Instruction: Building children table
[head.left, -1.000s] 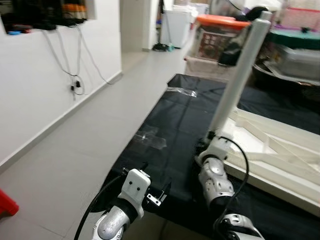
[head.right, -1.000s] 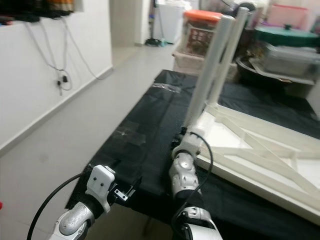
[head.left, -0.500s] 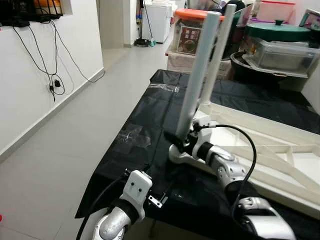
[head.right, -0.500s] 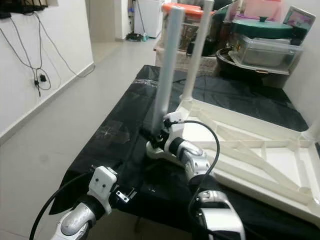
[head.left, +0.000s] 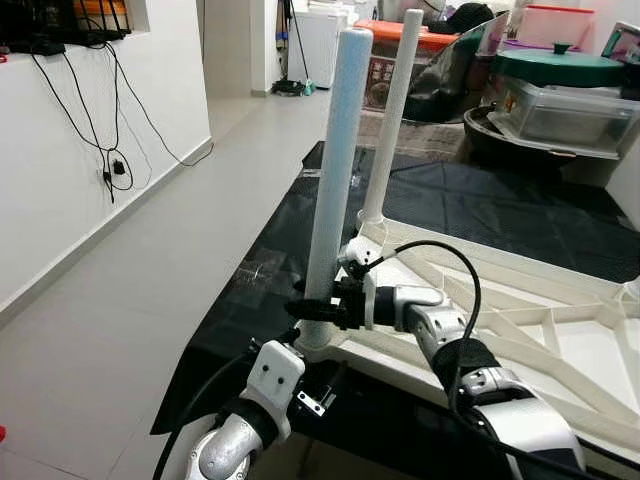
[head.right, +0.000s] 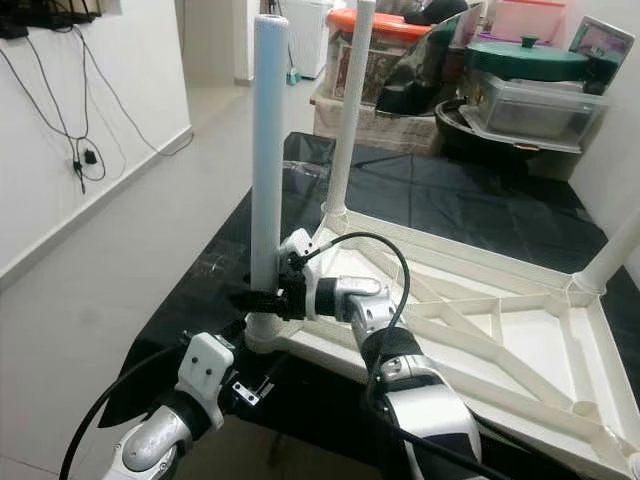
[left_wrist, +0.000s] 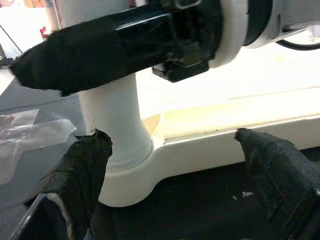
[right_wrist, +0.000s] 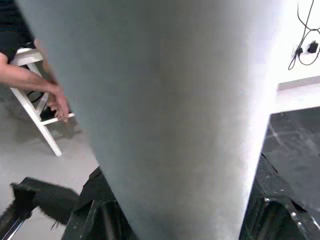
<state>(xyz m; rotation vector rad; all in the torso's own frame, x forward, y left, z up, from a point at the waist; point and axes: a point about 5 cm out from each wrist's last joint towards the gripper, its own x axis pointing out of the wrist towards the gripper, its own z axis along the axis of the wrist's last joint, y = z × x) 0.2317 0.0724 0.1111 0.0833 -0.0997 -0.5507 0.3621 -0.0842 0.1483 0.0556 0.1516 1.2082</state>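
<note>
A white children's table (head.right: 500, 345) lies upside down on a black-covered surface (head.left: 470, 200), its legs pointing up. The near leg (head.left: 335, 170) stands upright at the corner closest to me, and a second leg (head.left: 392, 110) rises behind it. My right gripper (head.left: 308, 308) is shut around the base of the near leg, which shows large and close between its fingers (right_wrist: 100, 215). My left gripper (left_wrist: 170, 137) is open just below and in front of that corner, one finger (left_wrist: 82, 170) beside the leg socket and the other along the frame rail.
Left of the black surface lie grey floor (head.left: 120, 300) and a white wall with hanging cables (head.left: 115, 165). Behind the table stand an orange-lidded bin (head.left: 405, 55) and a green-lidded container (head.left: 560, 65). A person's hand (right_wrist: 56, 100) reaches near a white stand.
The table has moved since a second ago. The near leg and table corner have come closer to me and stand more upright, my right gripper still at the leg's base. The left arm has kept its place.
</note>
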